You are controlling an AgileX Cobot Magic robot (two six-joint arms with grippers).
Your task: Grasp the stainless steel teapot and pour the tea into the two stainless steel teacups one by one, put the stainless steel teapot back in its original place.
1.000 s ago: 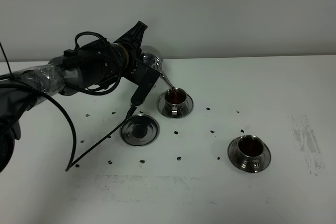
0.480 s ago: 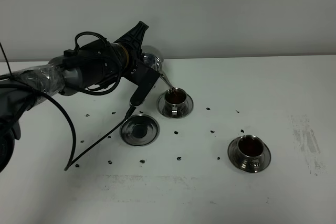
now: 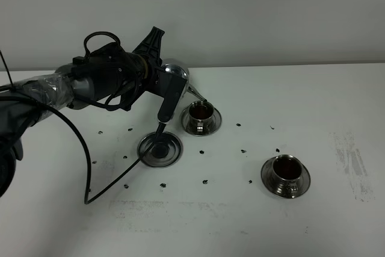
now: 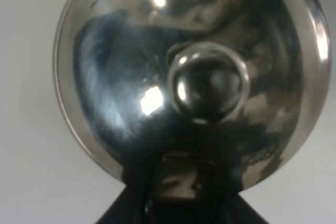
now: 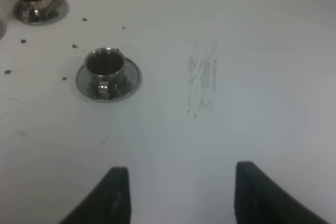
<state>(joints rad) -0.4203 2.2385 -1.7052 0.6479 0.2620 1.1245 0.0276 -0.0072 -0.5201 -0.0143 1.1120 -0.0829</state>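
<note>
My left gripper point(image 3: 168, 86) is shut on the handle of the stainless steel teapot point(image 3: 175, 73) and holds it in the air, tilted. The thin spout point(image 3: 196, 93) points down at the far teacup point(image 3: 200, 112), which holds dark tea. In the left wrist view the teapot's domed lid point(image 4: 131, 77) and knob fill the frame, with the left gripper point(image 4: 181, 195) below them. The near teacup point(image 3: 286, 171) point(image 5: 105, 66), on its own saucer, also holds tea. The original place, an empty round saucer point(image 3: 160, 148), lies below the arm. My right gripper point(image 5: 186, 192) stands open over bare table.
Dark tea-leaf specks point(image 3: 204, 181) are scattered over the white table point(image 3: 313, 106) around the saucers. A black cable point(image 3: 114, 179) loops from the left arm down across the table. A scuffed patch point(image 5: 202, 77) marks the surface at the right.
The left wrist has rolled back and the teapot now sits a little more upright, its spout lifted off the far cup's rim. The hanging cable has swung toward the empty saucer.
</note>
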